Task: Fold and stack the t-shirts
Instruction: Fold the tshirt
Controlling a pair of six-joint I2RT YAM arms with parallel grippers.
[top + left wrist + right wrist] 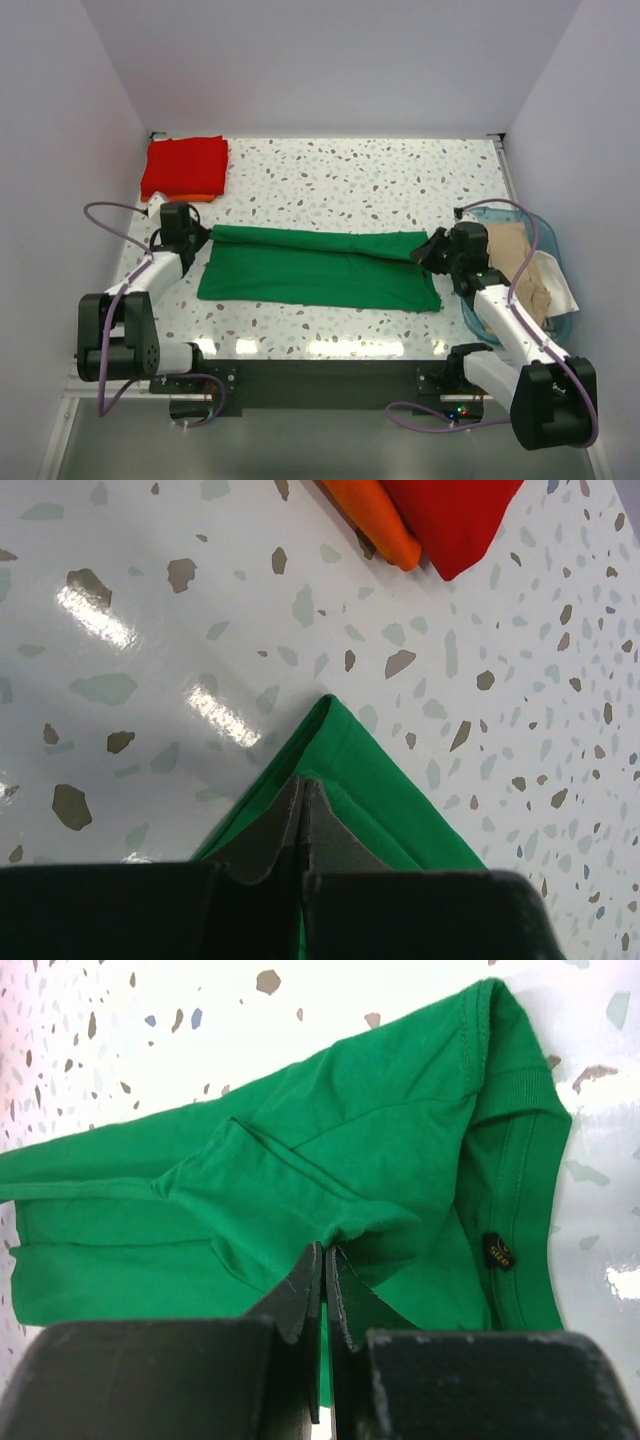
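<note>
Speckled worktop, green t-shirt: left claw and right claw pinched shut on its ends; if you lift unevenly, a thin fold may slip.

The left gripper and right gripper seem to pinch opposite ends of the green t-shirt.

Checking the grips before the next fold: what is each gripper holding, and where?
Both are shut on the green t-shirt: the left gripper pinches a corner opposite the collar, the right gripper a puckered fold near it.
</note>
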